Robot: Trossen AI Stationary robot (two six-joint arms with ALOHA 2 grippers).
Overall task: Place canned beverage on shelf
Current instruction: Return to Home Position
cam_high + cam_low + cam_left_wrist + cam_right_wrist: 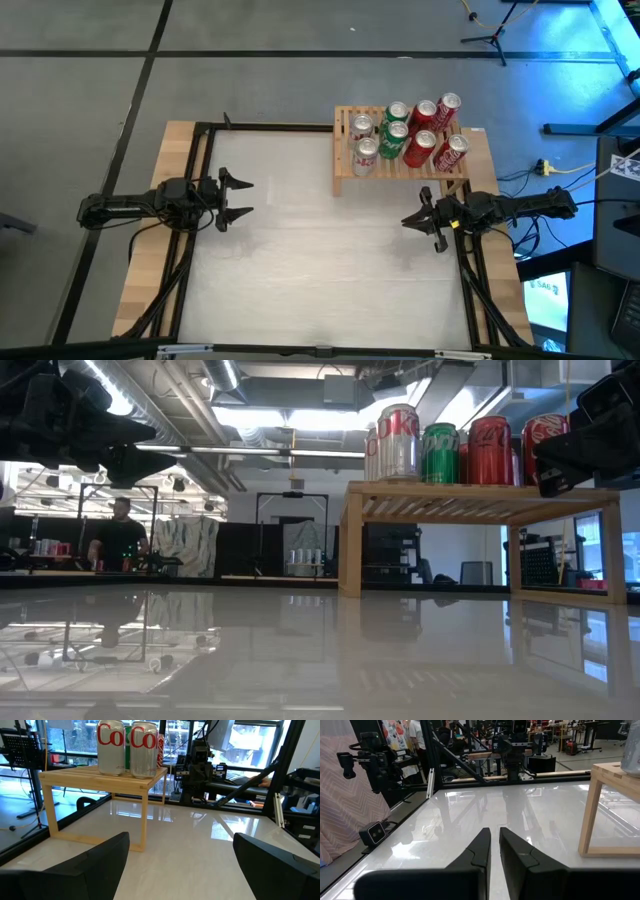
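The light wooden slatted shelf point(400, 165) stands at the table's far right on its legs. On its top stand several cans: silver ones point(364, 155), green ones point(392, 140) and red ones point(420, 147). The low view shows the cans point(398, 440) upright in a row on the shelf point(480, 500). My left gripper point(245, 198) hovers open at the table's left side, with nothing between its fingers. My right gripper point(408, 222) hovers shut at the right side, just near of the shelf, and holds nothing.
The white tabletop point(320, 250) lies bare between the two arms. Black frame rails point(200, 240) run along the table's left, right and far edges. Beyond the table, a person point(118, 535) stands in the room behind.
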